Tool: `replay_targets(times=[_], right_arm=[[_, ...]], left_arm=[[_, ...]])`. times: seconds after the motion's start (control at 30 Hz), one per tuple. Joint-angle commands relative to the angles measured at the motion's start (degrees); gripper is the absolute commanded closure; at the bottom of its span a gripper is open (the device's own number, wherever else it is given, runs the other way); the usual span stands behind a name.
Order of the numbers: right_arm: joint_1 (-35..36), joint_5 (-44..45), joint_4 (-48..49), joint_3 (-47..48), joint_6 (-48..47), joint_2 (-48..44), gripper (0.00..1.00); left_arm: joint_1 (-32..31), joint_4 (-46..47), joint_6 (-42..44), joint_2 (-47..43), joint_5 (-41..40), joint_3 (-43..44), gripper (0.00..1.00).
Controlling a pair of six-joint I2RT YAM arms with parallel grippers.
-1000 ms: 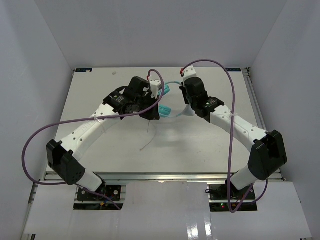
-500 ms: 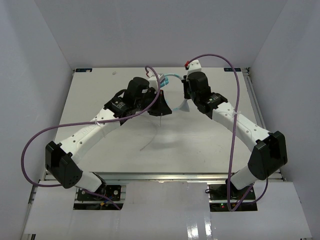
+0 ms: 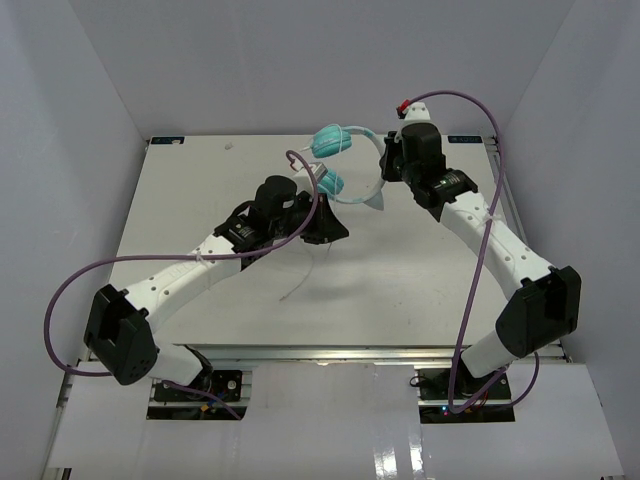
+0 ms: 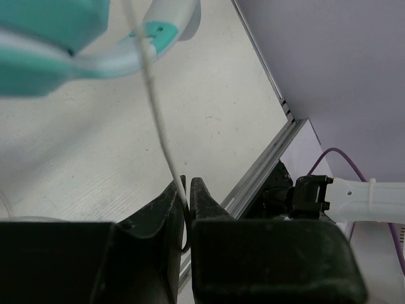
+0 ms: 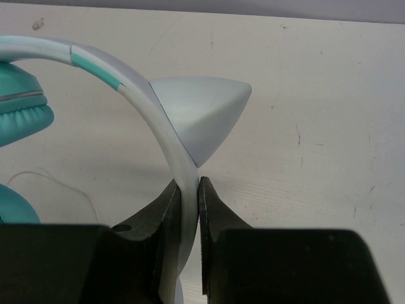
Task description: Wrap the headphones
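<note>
The headphones (image 3: 328,141) are teal with a pale headband and hang in the air above the far middle of the table. My right gripper (image 3: 386,172) is shut on the headband (image 5: 166,136), beside a pale cone-shaped ear (image 5: 201,113); both teal earcups show at the left. My left gripper (image 3: 335,231) sits lower, nearer than the earcups, shut on the thin whitish cord (image 4: 158,120), which runs up to the earcup (image 4: 50,28). The cord's loose end (image 3: 303,282) trails down onto the table.
Thick purple arm cables (image 3: 75,280) loop beside both arms. The white table (image 3: 200,190) has a metal rail (image 3: 505,190) along its right edge. Grey walls close in the far side and both flanks.
My right gripper has lifted the headphones up and to the right, so both earcups now show clear of the arms. My left gripper has shifted right and slightly nearer with the cord.
</note>
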Motion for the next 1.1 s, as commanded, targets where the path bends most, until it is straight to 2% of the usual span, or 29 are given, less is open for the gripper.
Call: replay_targets(times=[0.0,0.2,0.33,0.53,0.83,1.07], right_arm=[[-1.35,-5.23,3.14,4.93,6.35,-1.83,0.92],[-1.92,-9.07,1.91,5.28,8.65,-2.93,0.92],[-2.23,-11.26,1.62,4.9,9.93,-3.15,0.92],[-3.79,-13.29,1.63,5.2,11.57,-3.72,0.92],[-5.32,-16.03,1.63,4.93,12.96,-3.37,0.92],[-5.88,-16.64,1.73,5.28,13.57,-3.46,0.92]], left_arm=[[-0.66,8.15,0.13,-4.06,-0.1,-3.59,0.8],[-1.32,13.56,0.74,-2.74,0.56,-4.98,0.78],[-1.69,13.85,1.45,-1.99,0.54,-4.01,0.77],[-1.77,14.87,1.97,-1.96,1.23,-5.66,0.89],[-2.52,16.2,2.38,-1.94,1.79,-6.38,0.99],[-3.16,18.87,3.2,-2.83,-0.15,-9.65,0.9]])
